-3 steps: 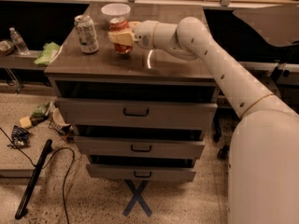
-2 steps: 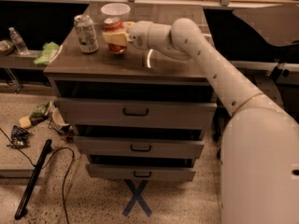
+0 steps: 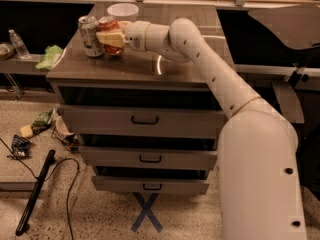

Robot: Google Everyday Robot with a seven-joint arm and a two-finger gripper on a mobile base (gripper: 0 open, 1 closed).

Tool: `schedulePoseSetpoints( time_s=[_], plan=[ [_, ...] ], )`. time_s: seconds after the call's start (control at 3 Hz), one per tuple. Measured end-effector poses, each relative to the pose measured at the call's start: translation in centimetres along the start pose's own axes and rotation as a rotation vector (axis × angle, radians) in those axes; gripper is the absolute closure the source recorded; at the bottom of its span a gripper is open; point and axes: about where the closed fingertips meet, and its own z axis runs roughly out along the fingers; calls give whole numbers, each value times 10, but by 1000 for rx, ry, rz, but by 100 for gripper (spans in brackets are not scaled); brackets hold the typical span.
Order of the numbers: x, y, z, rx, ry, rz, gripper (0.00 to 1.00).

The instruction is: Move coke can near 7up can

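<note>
The coke can (image 3: 107, 24) is standing upright at the far left of the cabinet top (image 3: 165, 69), just right of the 7up can (image 3: 90, 35). They're close enough that I can't tell if they're touching. The gripper (image 3: 111, 37) is reaching in from the right, opening wide round the coke's middle and letting it go. So the 7up is lying straight left of the pincer, both cans' long axes vertical. To my eye only finishing the letting go is remaining.
</note>
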Motion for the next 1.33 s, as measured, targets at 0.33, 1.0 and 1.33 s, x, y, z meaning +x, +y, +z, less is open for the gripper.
schedulePoseSetpoints(
  time_s=[0.33, 1.0, 1.33],
  plan=[
    [0, 2, 8, -9, -2, -4, 2],
    [-23, -36, -78, 202, 106, -74, 0],
    [-52, -51, -163, 395, 218, -148, 0]
  ],
)
